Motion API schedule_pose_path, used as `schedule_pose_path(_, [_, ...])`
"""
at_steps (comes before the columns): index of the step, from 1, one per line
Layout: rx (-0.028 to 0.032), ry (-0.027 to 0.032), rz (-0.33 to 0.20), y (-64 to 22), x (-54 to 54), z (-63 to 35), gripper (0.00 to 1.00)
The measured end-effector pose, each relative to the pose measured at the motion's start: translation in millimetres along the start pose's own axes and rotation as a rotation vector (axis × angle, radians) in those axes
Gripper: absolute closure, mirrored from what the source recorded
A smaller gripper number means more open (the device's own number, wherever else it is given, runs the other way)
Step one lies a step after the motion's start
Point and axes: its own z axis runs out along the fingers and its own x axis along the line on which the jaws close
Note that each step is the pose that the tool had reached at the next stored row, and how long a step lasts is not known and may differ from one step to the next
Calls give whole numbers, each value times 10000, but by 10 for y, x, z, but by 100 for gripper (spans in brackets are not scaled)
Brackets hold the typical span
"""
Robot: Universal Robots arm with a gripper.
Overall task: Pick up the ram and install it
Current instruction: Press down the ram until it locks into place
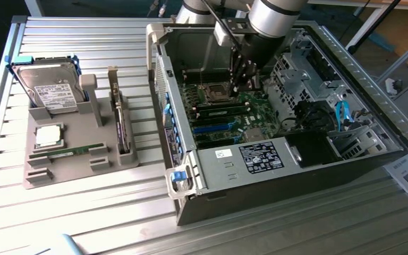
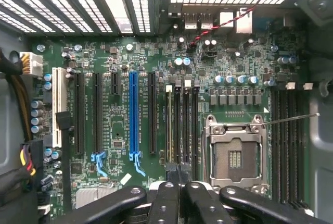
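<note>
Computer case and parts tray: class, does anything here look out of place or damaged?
Nothing stands out. The ram stick stands on edge in the tray, the case stands open, and its green board looks undamaged.

Tool (image 2: 178,182) — fingers closed, lowered

Case (image 1: 374,119): lay open on its side on the table (image 1: 83,212).
Holder (image 1: 73,162): sat beside it, bearing drive (image 1: 51,90), processor (image 1: 49,136), card (image 1: 122,125).
Socket (image 2: 235,153): stood empty.
</note>
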Motion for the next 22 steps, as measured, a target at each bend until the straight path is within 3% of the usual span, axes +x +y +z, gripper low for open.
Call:
schedule_pose_path(11, [2, -1, 0, 14, -11, -263, 90])
schedule_pose_path(22, [2, -1, 0, 14, -11, -270, 90])
